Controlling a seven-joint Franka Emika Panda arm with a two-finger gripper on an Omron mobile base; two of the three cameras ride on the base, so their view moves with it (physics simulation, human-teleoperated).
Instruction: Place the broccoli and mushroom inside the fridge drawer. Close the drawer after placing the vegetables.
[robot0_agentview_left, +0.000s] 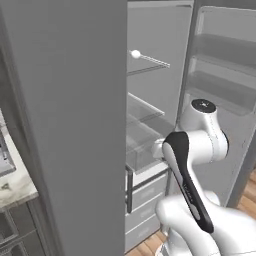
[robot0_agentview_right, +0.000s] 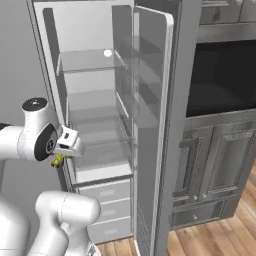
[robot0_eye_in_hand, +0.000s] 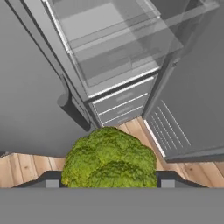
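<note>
**Broccoli held in front of the open fridge**

The gripper (robot0_eye_in_hand: 107, 183) is pinching the broccoli (robot0_eye_in_hand: 109, 159), whose yellow-green floret bulges up between the two dark fingers (robot0_eye_in_hand: 51, 183). From the right side, a bit of that green peeks out under the hand (robot0_agentview_right: 58, 160). Beyond it the fridge door (robot0_agentview_right: 150, 125) stands open, and the clear fridge drawer (robot0_eye_in_hand: 118, 57) sits pulled out above the grey freezer drawers (robot0_eye_in_hand: 124, 105). Wooden floor (robot0_eye_in_hand: 26, 168) lies below.
</note>
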